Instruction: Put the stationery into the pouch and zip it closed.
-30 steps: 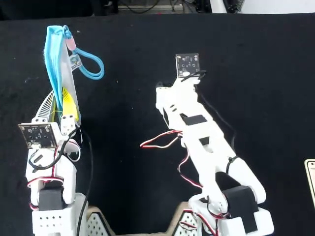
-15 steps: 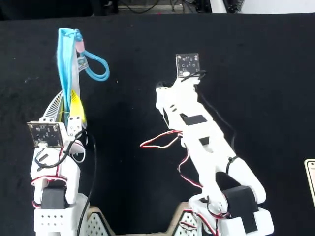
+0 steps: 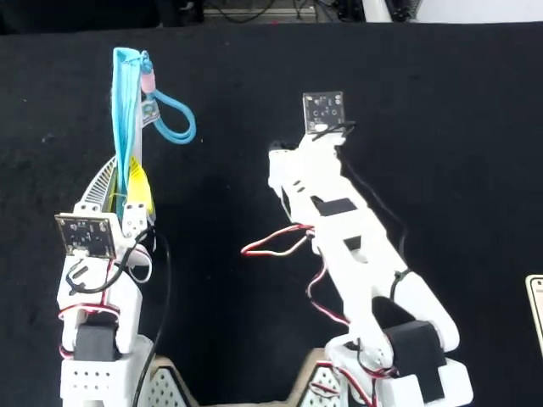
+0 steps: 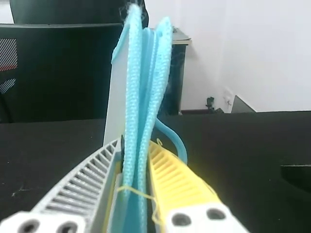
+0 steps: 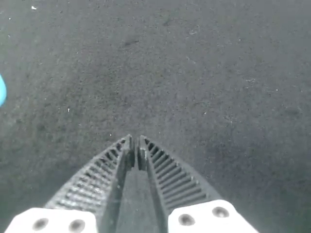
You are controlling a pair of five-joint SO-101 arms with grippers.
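A light blue pouch (image 3: pixel 127 102) is held off the black table, edge-on and nearly upright, with a pink zip pull (image 3: pixel 147 82) near its top and a blue loop strap (image 3: pixel 176 121) hanging to its right. My left gripper (image 3: pixel 125 193) is shut on the pouch's lower end. In the left wrist view the pouch (image 4: pixel 141 97) rises between the grey and yellow fingers of the left gripper (image 4: pixel 133 145). My right arm (image 3: pixel 339 220) stretches over the table's middle. Its right gripper (image 5: pixel 134 145) is shut on nothing, just above bare black cloth.
The black table (image 3: pixel 441 127) stretches wide around both arms. A pale card-like object (image 3: pixel 535 305) lies at the right edge. Both arm bases stand at the near edge. Behind the table, the left wrist view shows a dark cabinet (image 4: pixel 58 68) and a white wall.
My left arm has swung to the right with the pouch, which now stands straighter. The right arm has not moved.
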